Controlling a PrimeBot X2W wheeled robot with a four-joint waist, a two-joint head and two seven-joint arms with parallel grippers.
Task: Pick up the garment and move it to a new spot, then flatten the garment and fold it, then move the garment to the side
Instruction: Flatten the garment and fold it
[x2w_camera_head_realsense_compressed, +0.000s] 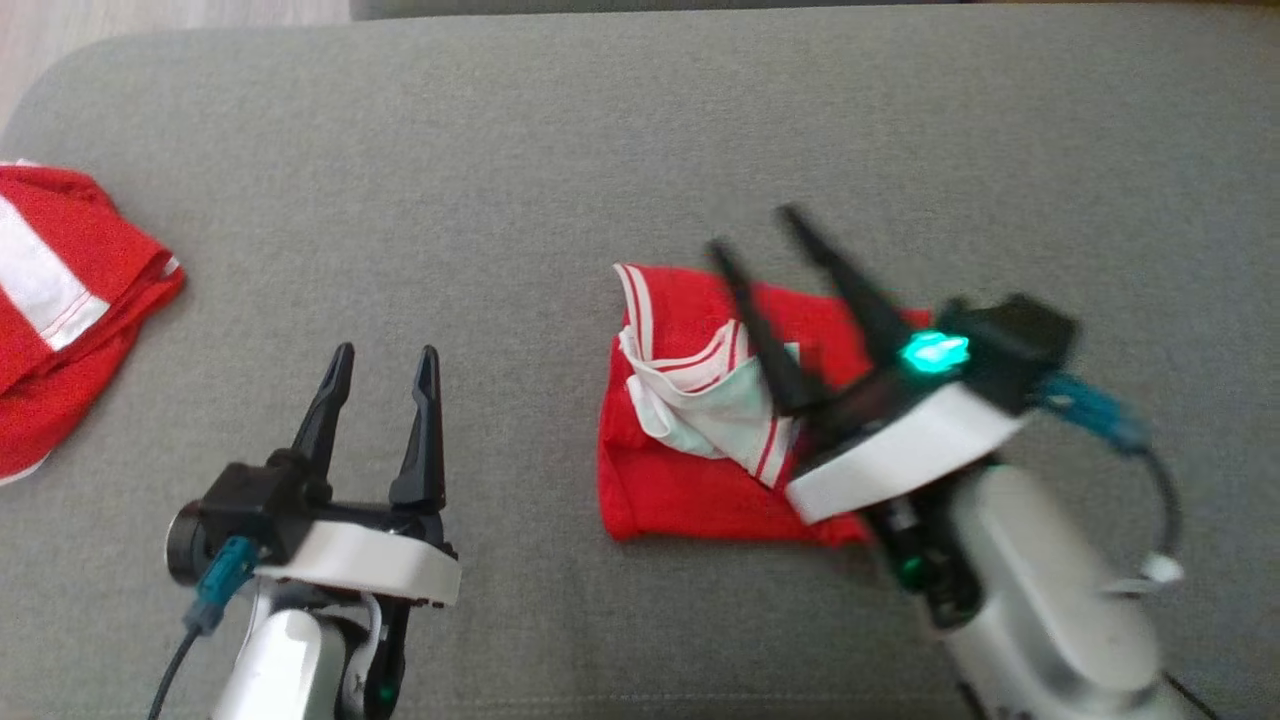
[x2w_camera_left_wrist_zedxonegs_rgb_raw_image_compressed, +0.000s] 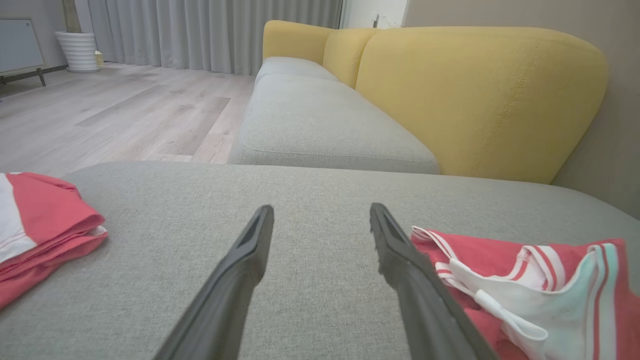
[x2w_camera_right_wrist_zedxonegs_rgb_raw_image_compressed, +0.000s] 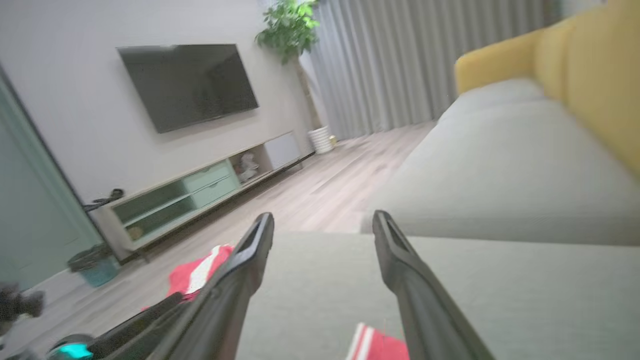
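Hovering over the grey cushion (x2w_camera_head_realsense_compressed: 500, 150), the right end effector (x2w_camera_head_realsense_compressed: 752, 232) angles far-left across the garment (x2w_camera_head_realsense_compressed: 690, 490), fingers apart and empty. The left end effector (x2w_camera_head_realsense_compressed: 387, 352) points far, fingers apart. The garment lies at centre, red and folded, with white striped trim on top.

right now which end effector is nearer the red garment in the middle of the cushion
Right. The right end effector hangs over the red garment, at its right side; the left end effector sits off to its left, apart.

Soft, even light, perhaps daylight through the curtains (x2w_camera_left_wrist_zedxonegs_rgb_raw_image_compressed: 200, 30); heavy motion blur on the right claw (x2w_camera_head_realsense_compressed: 752, 230).
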